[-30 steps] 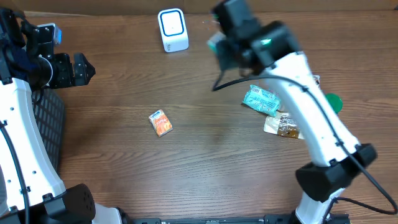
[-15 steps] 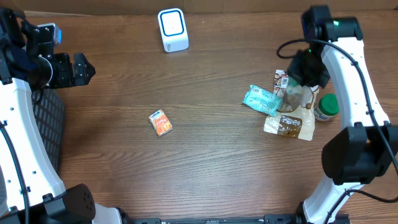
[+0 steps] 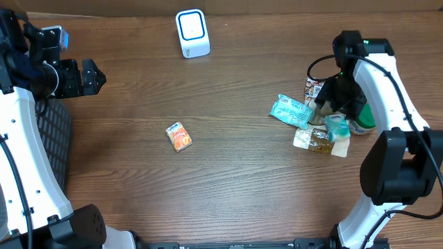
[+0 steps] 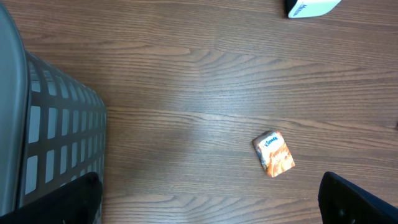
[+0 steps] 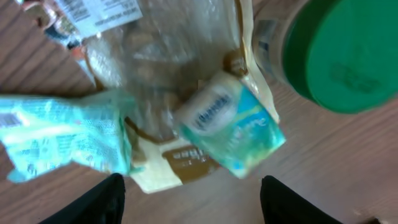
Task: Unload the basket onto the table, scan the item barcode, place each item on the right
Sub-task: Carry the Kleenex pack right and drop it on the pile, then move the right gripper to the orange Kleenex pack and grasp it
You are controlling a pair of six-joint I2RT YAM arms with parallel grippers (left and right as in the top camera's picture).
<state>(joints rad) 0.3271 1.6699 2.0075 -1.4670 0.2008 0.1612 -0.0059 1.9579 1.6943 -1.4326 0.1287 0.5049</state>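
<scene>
**Teal pack on the heap, both grippers spread**

Overhead: a white barcode scanner (image 3: 192,32) stands at the far edge of the wooden table (image 3: 228,187). A small orange packet (image 3: 179,136) lies alone mid-table, well apart from the scanner. At the right sits a heap made up of a teal bag (image 3: 290,111), a brown pouch (image 3: 317,141) and a green-lidded jar (image 3: 365,119). A small teal pack (image 3: 337,128) rests on the pouch just beside the jar. The right gripper (image 3: 336,109) hangs directly over this heap. The left gripper (image 3: 92,76) is held out at the table's left side, above a dark basket (image 3: 52,131) and far from every item.

Left wrist: the fingers (image 4: 78,199) sit in the bottom corners, spread wide with nothing between them. The orange packet lies on bare wood ahead, the basket wall fills the left edge, and a corner of the scanner shows at the top.

Right wrist: the picture is blurred. The fingers (image 5: 102,199) stand apart along the lower edge, released. The small teal pack lies on the pouch ahead of them and touches neither. The jar's green lid is at the upper right.
</scene>
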